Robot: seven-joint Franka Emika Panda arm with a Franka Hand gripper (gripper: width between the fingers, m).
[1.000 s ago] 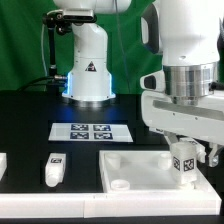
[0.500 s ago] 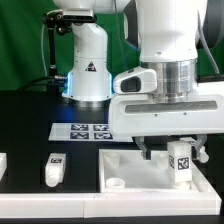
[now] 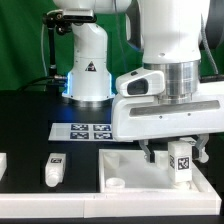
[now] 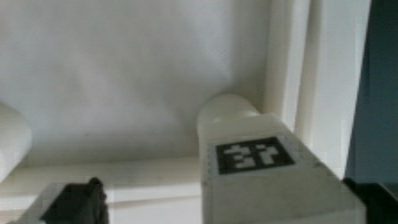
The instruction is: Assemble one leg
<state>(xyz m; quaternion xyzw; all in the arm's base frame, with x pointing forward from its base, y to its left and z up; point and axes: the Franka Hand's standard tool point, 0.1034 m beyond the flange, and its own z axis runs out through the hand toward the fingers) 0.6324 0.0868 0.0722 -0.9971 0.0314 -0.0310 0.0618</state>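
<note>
Legs seen include an upright leg (image 3: pixel 182 165) stood on the single white panel (image 3: pixel 135 165), near its edge on the exterior view's right, and a lying leg (image 3: pixel 53 170) on the black table (image 3: pixel 30 125), well apart. One marker board (image 3: pixel 60 131) is seen behind. The gripper (image 3: pixel 177 154) is seen spread around the upright leg, with a gap beside one dark finger (image 4: pixel 80 205); contact on the other side cannot be judged. Bare panel is offered toward the exterior view's left. A square black-and-white tag is carried on the stubby white peg.
</note>
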